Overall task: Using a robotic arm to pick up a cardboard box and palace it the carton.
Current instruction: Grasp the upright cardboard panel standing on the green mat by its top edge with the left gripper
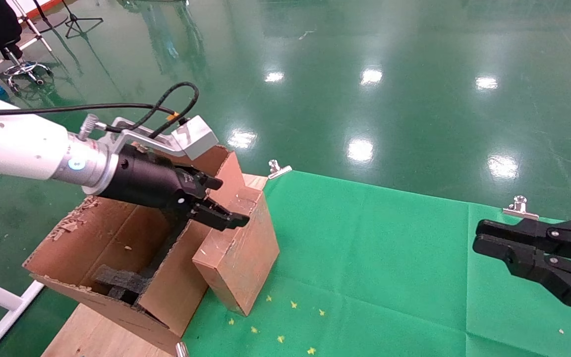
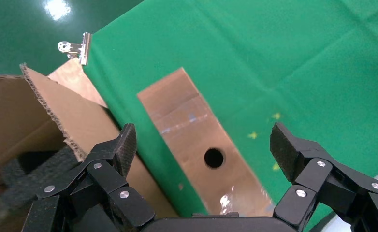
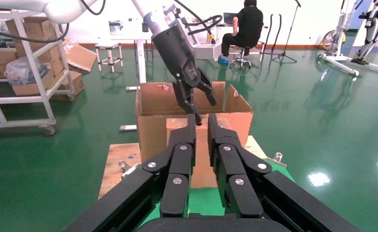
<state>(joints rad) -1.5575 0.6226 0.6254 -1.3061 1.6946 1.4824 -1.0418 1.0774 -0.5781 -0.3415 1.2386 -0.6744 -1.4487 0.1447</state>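
Observation:
The small brown cardboard box (image 1: 241, 258) stands on the green cloth, close against the carton's near wall. Its top face has a round hole (image 2: 214, 157). My left gripper (image 1: 231, 201), on the white robotic arm (image 1: 13, 146), hovers open just above the box's top end; in the left wrist view its two pads (image 2: 125, 145) stand wide on either side of the box (image 2: 187, 121). The large carton (image 1: 92, 233) sits to the left with raised flaps and black foam (image 1: 117, 280) inside. My right gripper (image 1: 479, 238) is parked at the far right, nearly shut and empty.
A green cloth (image 1: 389, 258) covers the table, held by metal clips (image 1: 279, 168) (image 1: 519, 206). The carton rests on a wooden board (image 1: 87, 332). Beyond is shiny green floor, with shelving (image 3: 22, 72) and a seated person (image 3: 247, 24) far off.

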